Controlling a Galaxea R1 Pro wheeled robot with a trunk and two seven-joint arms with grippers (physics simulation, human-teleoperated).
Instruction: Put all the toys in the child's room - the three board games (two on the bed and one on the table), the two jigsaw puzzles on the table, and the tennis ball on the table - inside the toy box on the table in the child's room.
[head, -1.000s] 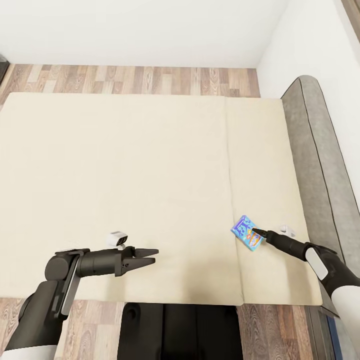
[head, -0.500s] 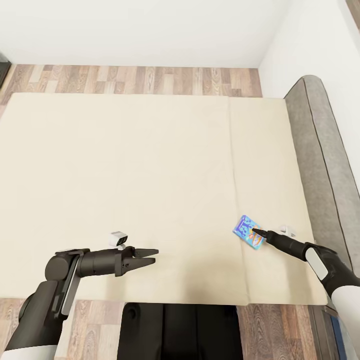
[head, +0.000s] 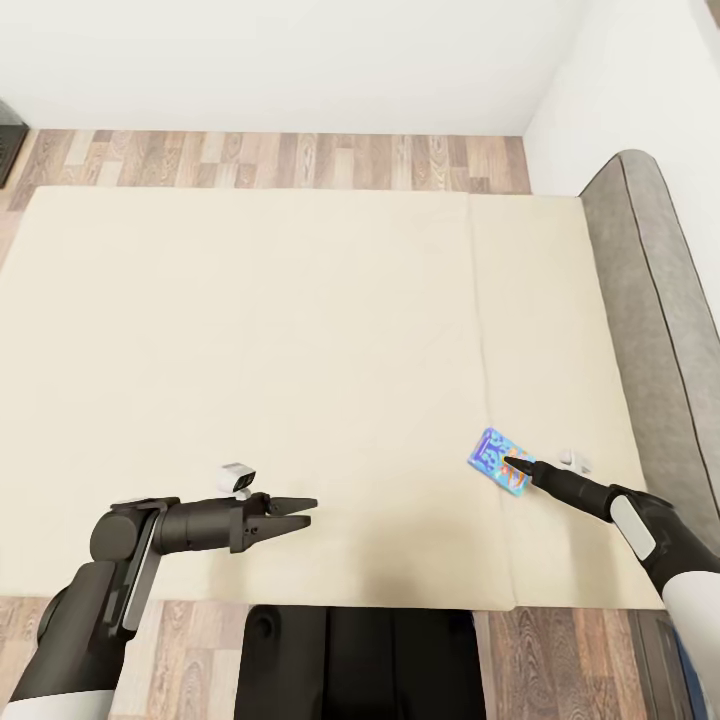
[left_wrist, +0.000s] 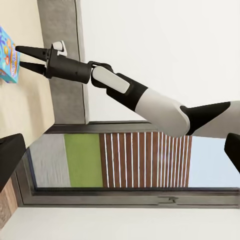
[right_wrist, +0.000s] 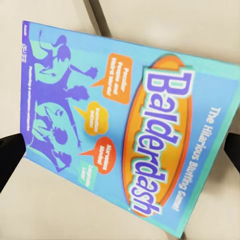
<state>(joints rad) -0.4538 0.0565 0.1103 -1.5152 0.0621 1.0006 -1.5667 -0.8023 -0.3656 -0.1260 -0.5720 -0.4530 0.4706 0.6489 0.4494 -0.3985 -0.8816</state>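
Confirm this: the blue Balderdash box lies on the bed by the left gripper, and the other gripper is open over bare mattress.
Wrong gripper. The head view shows the blue Balderdash box on the bed at the right gripper, whose fingers stand open either side of it in the right wrist view. It is the left gripper that is open over bare mattress.
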